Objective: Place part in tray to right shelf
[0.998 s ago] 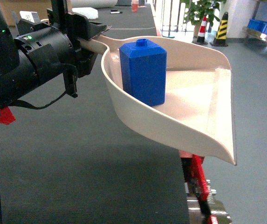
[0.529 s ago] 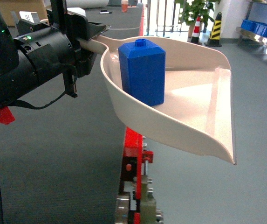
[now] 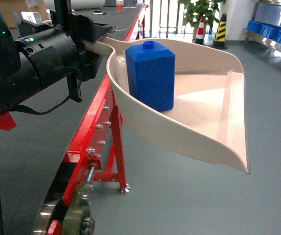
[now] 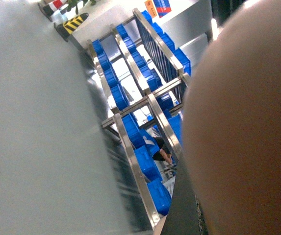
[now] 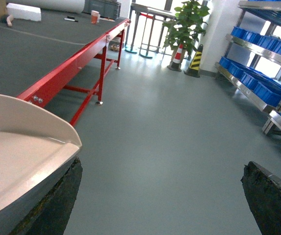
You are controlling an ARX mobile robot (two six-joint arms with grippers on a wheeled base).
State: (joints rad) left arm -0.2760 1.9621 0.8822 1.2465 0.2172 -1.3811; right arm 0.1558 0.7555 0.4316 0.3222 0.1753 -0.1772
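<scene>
The blue part (image 3: 151, 75) stood upright in the back of the cream dustpan-shaped tray (image 3: 228, 122), leaning close to the tray's rear curved wall, its little knob on top. The tray hung in the air over the grey floor (image 3: 179, 205), with its flat front lip lowest and pointing toward the camera's right. The left gripper (image 3: 93, 36) held the tray by its long handle, the jaws closed around it, at the tray's rear. From the right wrist camera I could see the right gripper's fingertips (image 5: 270, 198) set wide apart with nothing between them; the left one sat just under the tray's lip (image 5: 42, 147), though whether it touched I could not tell. Beside and behind the tray ran a red-framed conveyor table (image 3: 98, 117). Steel racks with blue crates (image 5: 258, 63) stood well apart across the floor; which of them was the target shelf I could not say. The risk, as I judged it, lay in that downward tilt: the block rested loose on smooth plastic, and a jolt of the base or a further dip of the handle might send it sliding off the open lip. No brand or readable writing showed anywhere; a blue and orange sign (image 4: 159, 6) in the left wrist view was too blurred to read.
</scene>
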